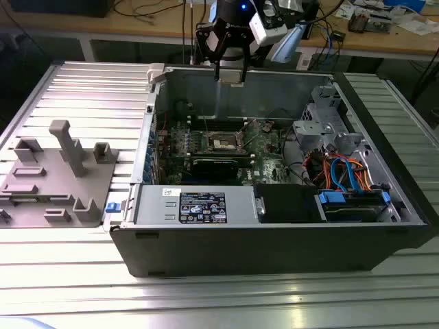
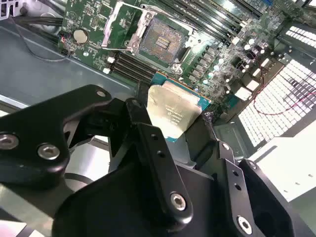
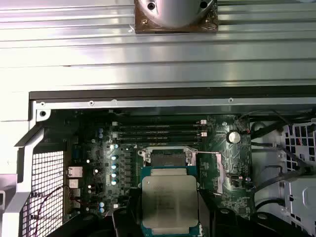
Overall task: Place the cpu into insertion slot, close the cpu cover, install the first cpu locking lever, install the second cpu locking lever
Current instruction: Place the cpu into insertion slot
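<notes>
Fingers (image 2: pixel 139 114) are clenching the cpu (image 3: pixel 169 200), hovering well above the insertion slot (image 2: pixel 159 38); a level, corner-matched approach seems wise.

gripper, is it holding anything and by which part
The gripper holds the cpu, with one finger on each of two opposite edges and its metal top left uncovered.

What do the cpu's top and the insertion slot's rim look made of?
The cpu: the top looks like matte silver-grey metal, given its soft, even sheen; the thin green-blue border looks like circuit board. The insertion slot: the rim appears to be bright bare metal, with sharp glints; which metal is unclear.
</notes>
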`<state>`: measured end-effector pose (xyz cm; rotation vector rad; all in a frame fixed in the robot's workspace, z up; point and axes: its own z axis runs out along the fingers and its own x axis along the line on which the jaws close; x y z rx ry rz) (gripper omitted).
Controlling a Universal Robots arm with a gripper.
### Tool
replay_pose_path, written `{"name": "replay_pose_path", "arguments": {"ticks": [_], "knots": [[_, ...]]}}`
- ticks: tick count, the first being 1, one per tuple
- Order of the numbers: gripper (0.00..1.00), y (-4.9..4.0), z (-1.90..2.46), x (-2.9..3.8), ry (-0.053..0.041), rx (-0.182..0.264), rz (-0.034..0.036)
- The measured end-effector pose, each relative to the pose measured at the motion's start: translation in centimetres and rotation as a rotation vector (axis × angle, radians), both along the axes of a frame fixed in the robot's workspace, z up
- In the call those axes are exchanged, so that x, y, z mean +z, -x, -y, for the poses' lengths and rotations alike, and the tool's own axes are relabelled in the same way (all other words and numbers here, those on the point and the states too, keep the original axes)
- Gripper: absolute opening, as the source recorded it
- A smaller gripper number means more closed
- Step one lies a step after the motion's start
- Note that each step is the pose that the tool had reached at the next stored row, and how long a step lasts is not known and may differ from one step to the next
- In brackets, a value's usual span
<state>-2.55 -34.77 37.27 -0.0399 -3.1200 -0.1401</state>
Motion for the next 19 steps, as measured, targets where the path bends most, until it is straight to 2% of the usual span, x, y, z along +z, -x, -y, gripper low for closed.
{"name": "replay_pose_path", "arguments": {"ticks": [19], "knots": [[0.54, 0.00, 0.00, -0.63, 0.0005, 0.000, 0.0001]]}}
